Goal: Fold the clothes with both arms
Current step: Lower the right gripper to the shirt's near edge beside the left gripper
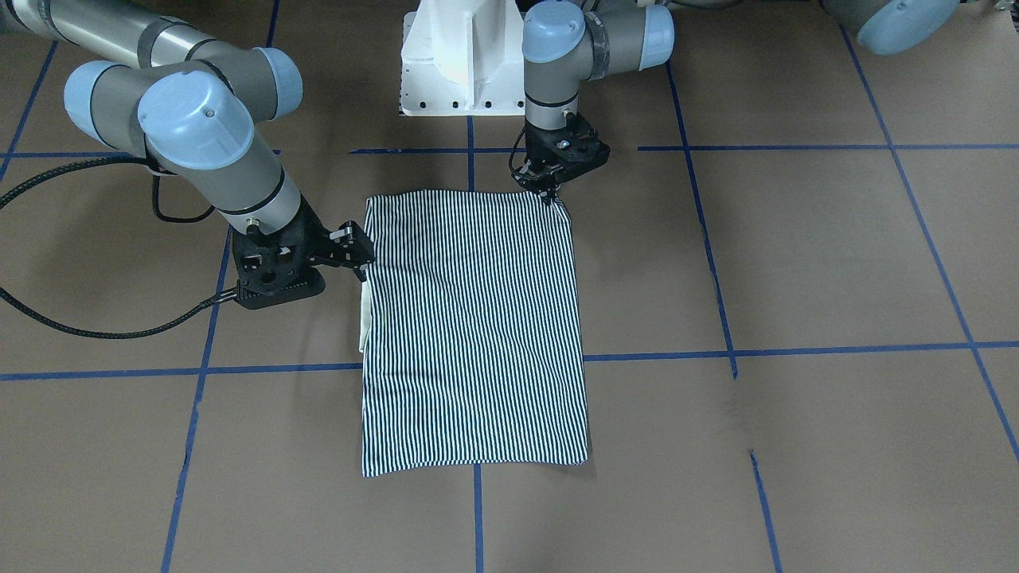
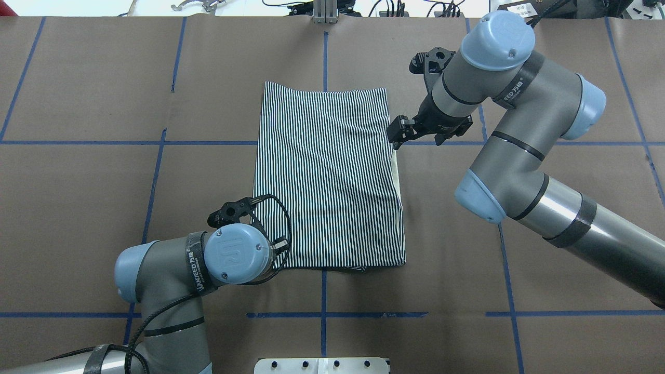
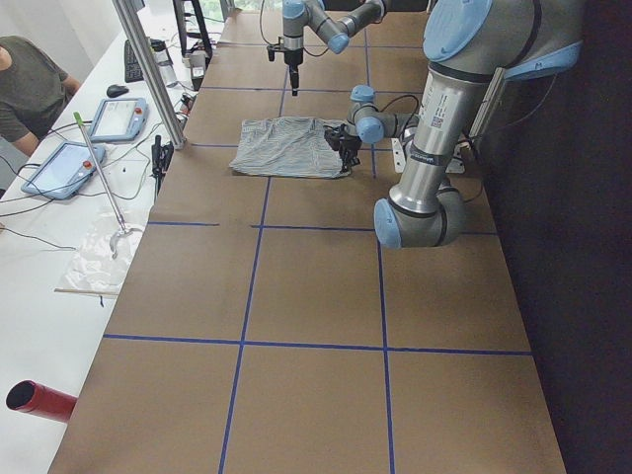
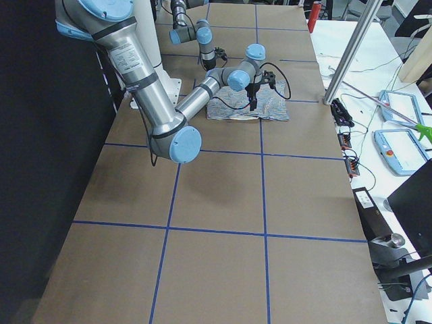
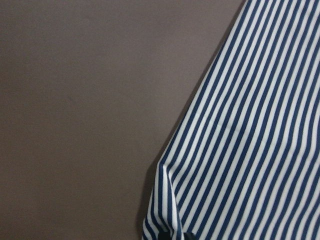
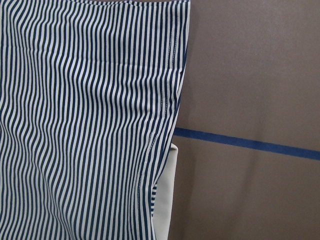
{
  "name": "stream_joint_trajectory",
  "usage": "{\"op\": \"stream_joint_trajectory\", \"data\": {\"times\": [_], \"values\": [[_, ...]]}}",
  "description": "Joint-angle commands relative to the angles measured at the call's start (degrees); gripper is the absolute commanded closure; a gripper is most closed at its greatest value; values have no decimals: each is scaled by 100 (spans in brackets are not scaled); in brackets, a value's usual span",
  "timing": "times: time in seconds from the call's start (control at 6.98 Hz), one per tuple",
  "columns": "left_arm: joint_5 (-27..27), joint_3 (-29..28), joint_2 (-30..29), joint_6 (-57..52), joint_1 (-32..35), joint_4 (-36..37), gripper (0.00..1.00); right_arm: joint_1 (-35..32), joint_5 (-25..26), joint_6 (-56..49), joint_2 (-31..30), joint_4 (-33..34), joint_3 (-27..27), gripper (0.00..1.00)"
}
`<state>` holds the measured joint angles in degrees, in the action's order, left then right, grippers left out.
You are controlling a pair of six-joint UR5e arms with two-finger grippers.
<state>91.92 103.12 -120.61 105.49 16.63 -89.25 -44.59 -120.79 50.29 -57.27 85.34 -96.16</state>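
The clothes are one navy-and-white striped shirt (image 1: pixel 478 334) (image 2: pixel 327 176), folded into a flat rectangle on the brown table. A strip of cream collar (image 1: pixel 365 318) (image 6: pixel 165 200) pokes out at its edge on my right arm's side. My left gripper (image 1: pixel 549 193) is shut on the shirt's near corner, which bunches up in the left wrist view (image 5: pixel 165 200). My right gripper (image 1: pixel 362 253) (image 2: pixel 397 135) hovers open at the collar-side edge. The right wrist view shows no finger on the cloth (image 6: pixel 85 125).
The white pedestal base (image 1: pixel 454 64) stands just behind the shirt. Blue tape lines (image 1: pixel 796 350) grid the brown table. In the exterior left view a person (image 3: pixel 30 89) sits at a side bench with tablets (image 3: pixel 118 118), beyond a metal pole (image 3: pixel 148 69).
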Motion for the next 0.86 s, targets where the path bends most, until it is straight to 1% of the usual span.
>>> {"op": "stream_joint_trajectory", "data": {"times": [0.0, 0.14, 0.29, 0.57, 0.72], "values": [[10, 286, 63, -421, 85, 21, 100, 3, -15, 16, 5, 17, -25, 0], [19, 575, 246, -746, 112, 160, 100, 107, -6, 417, 5, -9, -112, 0], [19, 726, 335, -1054, 130, 188, 100, 335, 20, 960, 5, 9, -322, 0], [19, 727, 336, -1425, 139, 188, 100, 800, 204, 2312, 14, 0, -596, 0], [28, 727, 327, -1426, 139, 188, 100, 1029, 353, 3120, 14, -18, -605, 0]]}}
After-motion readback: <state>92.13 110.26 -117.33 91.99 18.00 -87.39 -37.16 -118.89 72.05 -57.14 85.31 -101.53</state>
